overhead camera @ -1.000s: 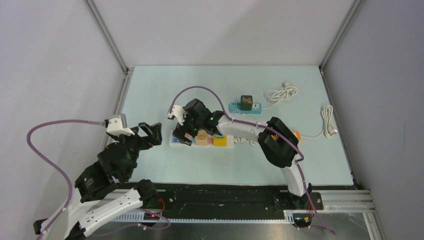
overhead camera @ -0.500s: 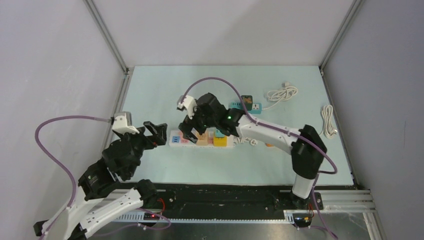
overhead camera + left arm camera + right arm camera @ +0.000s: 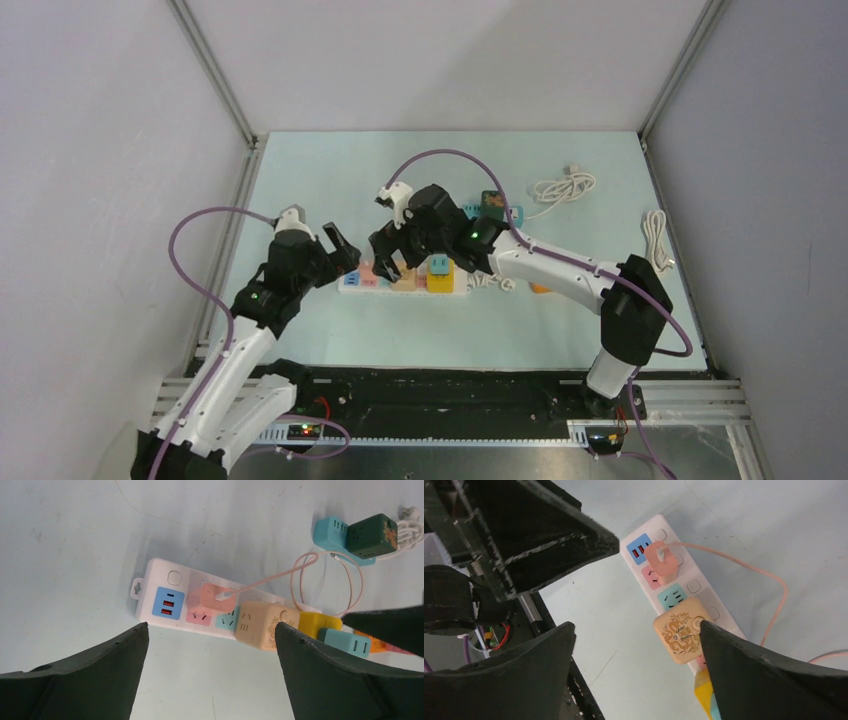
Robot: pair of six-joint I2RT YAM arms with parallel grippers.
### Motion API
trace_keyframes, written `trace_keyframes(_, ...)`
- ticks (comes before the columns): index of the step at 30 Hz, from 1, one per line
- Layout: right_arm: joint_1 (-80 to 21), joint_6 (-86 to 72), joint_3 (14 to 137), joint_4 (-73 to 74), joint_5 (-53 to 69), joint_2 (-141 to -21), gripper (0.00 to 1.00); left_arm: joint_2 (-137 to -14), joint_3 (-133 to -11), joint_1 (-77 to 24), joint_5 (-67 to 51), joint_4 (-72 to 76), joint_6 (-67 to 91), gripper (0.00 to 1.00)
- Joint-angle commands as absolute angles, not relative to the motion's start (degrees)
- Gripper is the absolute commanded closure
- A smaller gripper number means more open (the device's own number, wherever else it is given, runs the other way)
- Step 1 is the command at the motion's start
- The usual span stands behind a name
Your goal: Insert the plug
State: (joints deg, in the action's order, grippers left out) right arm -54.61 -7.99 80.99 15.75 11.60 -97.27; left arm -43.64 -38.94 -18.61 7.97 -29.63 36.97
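A white power strip (image 3: 352, 284) lies mid-table, and a pink plug (image 3: 368, 271) with a thin pink cable sits on its left part. Further along are a beige cube adapter (image 3: 405, 279), a teal one (image 3: 437, 265) and a yellow one (image 3: 441, 283). My left gripper (image 3: 342, 250) hovers open by the strip's left end. Just right of it, my right gripper (image 3: 386, 257) hangs open above the strip. In the left wrist view the strip (image 3: 150, 592), pink plug (image 3: 216, 597) and beige cube (image 3: 262, 625) lie beyond the empty left gripper (image 3: 211, 630). The right wrist view shows the pink plug (image 3: 661, 560) and beige cube (image 3: 681, 635) past the empty right gripper (image 3: 636, 627).
A small blue strip carrying a dark green cube (image 3: 492, 204) lies behind. White coiled cables rest at the back right (image 3: 565, 186) and the right edge (image 3: 656, 242). The left gripper's fingers (image 3: 539, 535) loom close in the right wrist view. Frame posts and walls enclose the table.
My left arm has swung forward and right, up to the strip's left end. My right gripper has lifted off that end and drifted right, uncovering the pink plug.
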Motion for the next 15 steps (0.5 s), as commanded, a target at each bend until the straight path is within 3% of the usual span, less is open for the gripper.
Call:
trace_keyframes(1,-56.45,-10.66,80.77,13.91,7.11,-95.94,0.09,-45.12,-36.88,-15.57,2.33,-20.74,40.65,0.01)
trace_keyframes(2,-56.44,-11.56,81.21,13.98,6.70,-96.35,0.14,-45.91,-36.59,-15.48,2.50,-20.13,40.72,0.03)
trace_keyframes(4,-56.43,-13.43,82.96,14.17,5.28,-98.35,0.44,-47.20,-35.96,-15.04,3.23,-19.40,40.71,0.08)
trace_keyframes(6,-56.43,-15.71,84.98,13.75,4.81,-100.90,0.59,-48.69,-35.16,-14.02,3.24,-18.07,40.84,0.16)
trace_keyframes(10,-56.98,-17.58,91.30,14.81,4.66,-108.31,0.68,-52.12,-34.20,-11.41,1.57,-15.34,40.71,0.34)
trace_keyframes(15,-57.45,-19.90,97.45,20.83,1.07,-114.74,0.69,-58.27,-34.00,-10.64,-0.85,-11.63,40.87,0.43)
